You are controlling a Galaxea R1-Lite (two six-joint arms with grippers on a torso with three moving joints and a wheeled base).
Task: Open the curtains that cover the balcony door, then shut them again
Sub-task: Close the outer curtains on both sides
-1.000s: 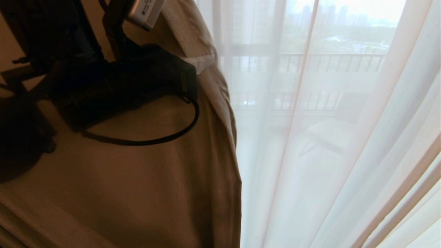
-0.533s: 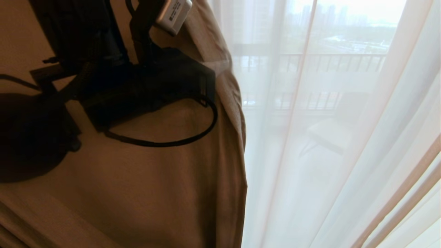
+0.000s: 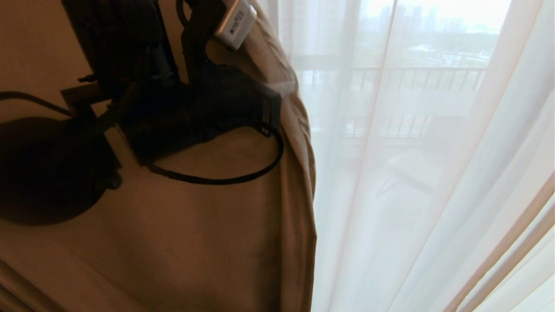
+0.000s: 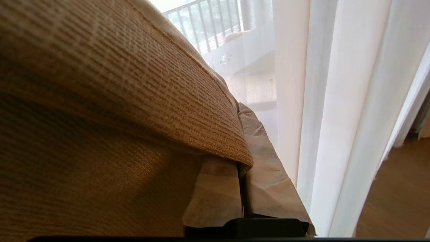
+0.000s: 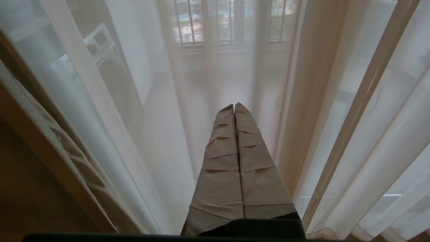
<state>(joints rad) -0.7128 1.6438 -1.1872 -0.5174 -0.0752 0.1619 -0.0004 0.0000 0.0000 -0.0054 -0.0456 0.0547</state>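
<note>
The curtains hang in two layers. The thick beige woven curtain (image 3: 195,242) fills the left of the head view, and the sheer white curtain (image 3: 390,195) covers the right. My left gripper (image 3: 279,91) is shut on the thick curtain's leading edge, high up. In the left wrist view the fabric (image 4: 117,101) drapes over the taped fingers (image 4: 215,195) and hides the left one's tip. My right gripper (image 5: 234,106) is shut on nothing and points at the sheer curtain (image 5: 134,101). The balcony door is hidden behind the sheer layer.
A balcony railing (image 3: 412,78) and a pale chair (image 3: 412,169) show dimly through the sheer fabric. In the right wrist view a washing machine (image 5: 97,50) shows through it, and the thick curtain's edge (image 5: 50,144) hangs beside it. Wooden floor (image 4: 399,188) lies below.
My left arm has moved to the right in the head view, and the thick curtain's edge has gone with it over the sheer layer. The right arm has not moved.
</note>
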